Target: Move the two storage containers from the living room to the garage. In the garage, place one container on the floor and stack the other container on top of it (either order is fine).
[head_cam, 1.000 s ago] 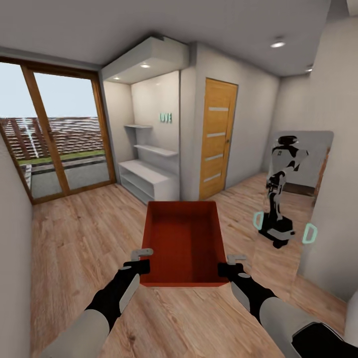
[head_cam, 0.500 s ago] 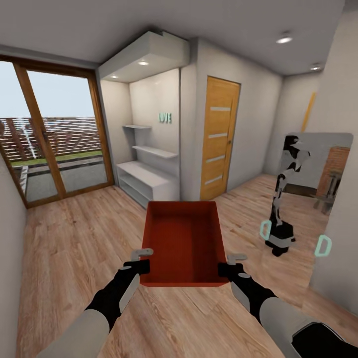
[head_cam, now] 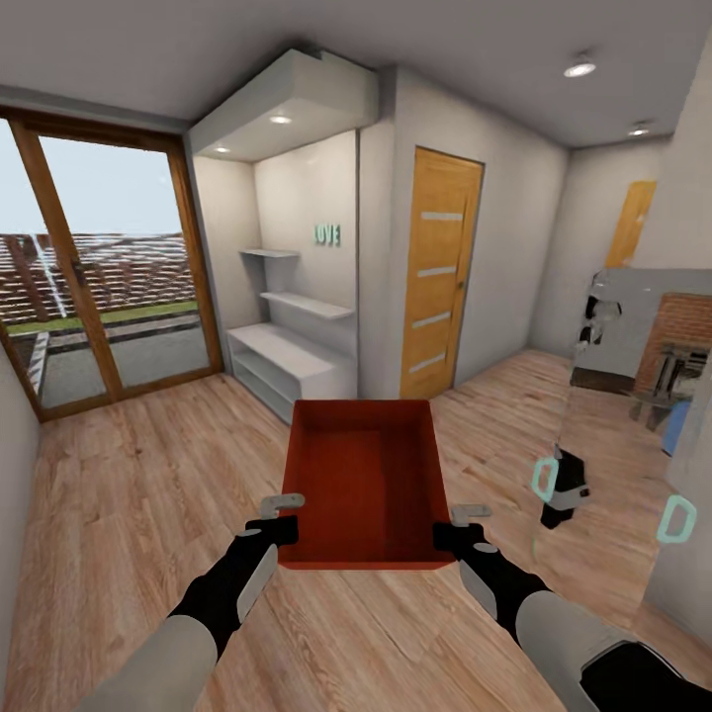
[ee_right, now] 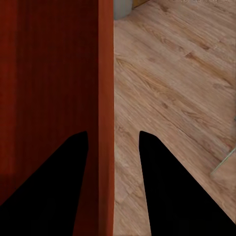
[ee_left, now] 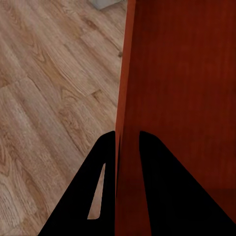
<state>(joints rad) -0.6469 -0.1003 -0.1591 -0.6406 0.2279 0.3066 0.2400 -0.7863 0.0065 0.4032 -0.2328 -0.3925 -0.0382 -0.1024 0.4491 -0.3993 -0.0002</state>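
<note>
Robot arms are carrying a red-orange bin (head_cam: 364, 480) above the light plank floor (head_cam: 148, 494) of an indoor room, with the left gripper (head_cam: 284, 516) clamping the bin's left wall and the right gripper (head_cam: 461, 525) clamping its right wall, both near the corners closest to the robot. In the left wrist view the two dark fingers (ee_left: 101, 191) are straddling the thin edge of the wall (ee_left: 129, 98), one inside and one outside; the right wrist view shows the same pinch, with fingers (ee_right: 169, 191) on either side of the opposite wall (ee_right: 105, 73). The bin is riding open and apparently empty, level between the arms, facing a corner with white shelves (head_cam: 297, 336), a wooden door (head_cam: 438, 277) and glass doors (head_cam: 99, 287) to the left. A tall mirror (head_cam: 633, 376) is standing at the right, near the carrying path. The risks lie mostly in the hold: each gripper is biting only a slim rim, so the bin could be slipping or twisting free if one arm drifts apart from the other during a turn. The bin's far end is also reaching well ahead of the grippers and could be clipping the mirror, a wall or a door frame in a tight swing. The garage is not in sight.
</note>
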